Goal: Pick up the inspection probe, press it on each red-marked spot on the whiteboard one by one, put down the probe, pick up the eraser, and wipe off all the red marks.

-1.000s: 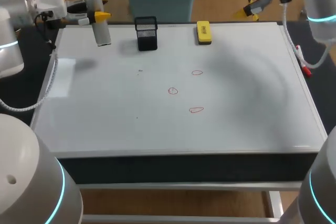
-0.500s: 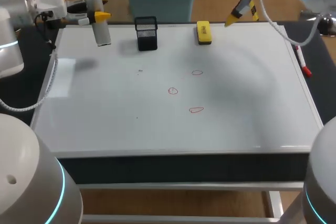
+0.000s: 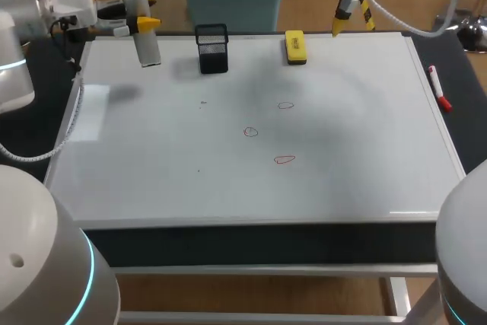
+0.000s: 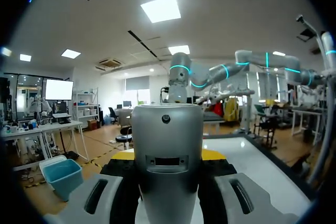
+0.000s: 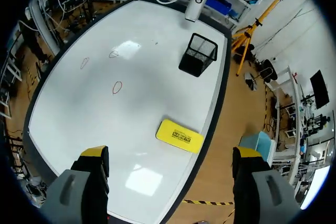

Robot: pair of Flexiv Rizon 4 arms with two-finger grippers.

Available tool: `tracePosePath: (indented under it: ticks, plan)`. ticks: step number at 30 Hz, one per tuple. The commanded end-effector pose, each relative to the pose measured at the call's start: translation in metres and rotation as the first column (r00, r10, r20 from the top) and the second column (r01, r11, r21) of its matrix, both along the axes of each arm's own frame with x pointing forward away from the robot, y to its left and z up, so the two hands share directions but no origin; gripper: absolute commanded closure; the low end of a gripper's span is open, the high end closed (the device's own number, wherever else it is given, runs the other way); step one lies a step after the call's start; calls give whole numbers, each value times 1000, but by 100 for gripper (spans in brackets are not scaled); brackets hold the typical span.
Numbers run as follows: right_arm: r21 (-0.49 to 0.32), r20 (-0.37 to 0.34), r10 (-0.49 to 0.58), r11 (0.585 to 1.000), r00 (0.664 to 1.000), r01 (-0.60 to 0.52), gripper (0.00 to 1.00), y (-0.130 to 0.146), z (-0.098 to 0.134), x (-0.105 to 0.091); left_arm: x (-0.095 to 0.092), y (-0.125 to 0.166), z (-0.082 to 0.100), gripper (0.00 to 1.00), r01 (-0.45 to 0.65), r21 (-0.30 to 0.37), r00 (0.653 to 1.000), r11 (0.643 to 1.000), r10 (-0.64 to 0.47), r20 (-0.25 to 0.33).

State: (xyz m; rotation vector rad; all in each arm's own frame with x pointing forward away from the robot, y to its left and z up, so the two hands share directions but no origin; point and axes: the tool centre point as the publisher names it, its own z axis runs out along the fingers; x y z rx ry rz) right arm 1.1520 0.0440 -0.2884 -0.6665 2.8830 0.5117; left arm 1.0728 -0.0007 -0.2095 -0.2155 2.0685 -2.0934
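Left claw point(image 3: 141, 24), well left of the eraser point(image 3: 295, 46), is clamped on the probe point(image 3: 146, 49), while right claw point(image 5: 170, 153) hangs spread apart near it.

The counter point(image 3: 228, 188) was broad and white on top, with a pale rim, a dark band point(image 3: 266, 243) along its near edge and light frame bars point(image 3: 266, 270) beneath. A black surface point(image 3: 468, 127) lay beside the white. Light showed as a bright patch point(image 5: 140, 180) on the counter just ahead of the right jaws, and as a fainter patch point(image 5: 126, 48) far ahead of them.
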Motion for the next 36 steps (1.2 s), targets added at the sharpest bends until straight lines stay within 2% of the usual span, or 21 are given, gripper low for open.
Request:
tracePosePath:
  ticks: [1, 2, 5, 7, 8, 11, 15, 19, 21, 24, 26, 33, 36]
  plan:
    - [-129, -107, 24, 991, 994, -38, 0, 2, 5, 1, 0, 0, 1, 100, -2, 0, 1000, 1000, 2, 2]
    - [-129, -107, 24, 991, 994, -38, 0, 2, 5, 1, 0, 0, 1, 100, -2, 0, 1000, 1000, 2, 2]
    - [-52, -92, 124, 990, 988, -129, 0, 4, 0, 9, 0, 0, 1, 100, -2, 0, 1000, 1000, 2, 2]
    - [-54, -99, 179, 981, 979, -185, 0, 6, -4, 13, 0, 0, 1, 100, -2, 0, 1000, 1000, 2, 2]
    - [-28, -79, 206, 978, 975, -209, 0, 8, -5, 14, 0, 0, 1, 100, -2, 0, 1000, 1000, 2, 2]
    - [-37, -82, 316, 947, 945, -319, 0, 15, -8, 16, 0, 0, 1, 100, -2, 0, 1000, 1000, 2, 2]
    - [-83, -90, 461, 880, 883, -468, 0, 24, -15, 17, 0, 0, 1, 100, -2, 0, 1000, 1000, 2, 2]
    - [-202, -132, 577, 780, 806, -592, 0, 36, -19, 14, 0, 0, 1, 100, -2, 0, 1000, 1000, 2, 2]
    - [-266, -159, 613, 728, 774, -632, 0, 41, -23, 13, 0, 0, 1, 100, -2, 0, 1000, 1000, 2, 2]
    - [-299, -156, 661, 676, 734, -673, 0, 44, -27, 11, 0, 0, 1, 100, -2, 0, 1000, 1000, 2, 2]
    - [-296, -145, 685, 658, 714, -692, 0, 44, -32, 11, 0, 0, 1, 100, -2, 0, 1000, 1000, 2, 2]
    - [-323, -168, 762, 557, 626, -765, 0, 42, -50, 10, 0, 0, 1, 100, -2, 0, 1000, 1000, 2, 2]
    - [-314, -158, 781, 540, 604, -780, 0, 40, -55, 11, 0, 0, 1, 100, -2, 0, 1000, 1000, 2, 2]
